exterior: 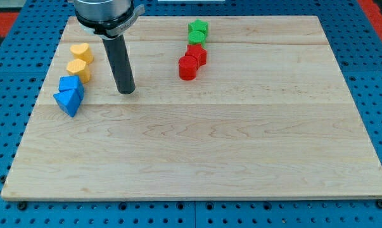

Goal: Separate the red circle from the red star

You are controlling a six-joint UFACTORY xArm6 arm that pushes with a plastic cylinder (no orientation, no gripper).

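Observation:
The red circle (187, 68) sits on the wooden board near the view's top centre, touching the red star (197, 55) just above and right of it. My tip (125, 91) rests on the board well to the left of both red blocks, about a hundred pixels from the red circle, touching no block.
A green star (198, 28) and a green block (195, 38) stand directly above the red star. At the left are a yellow heart (81, 52), a yellow block (78, 69), a blue block (70, 84) and a blue triangle (68, 101). The wooden board (241, 139) lies on a blue pegboard.

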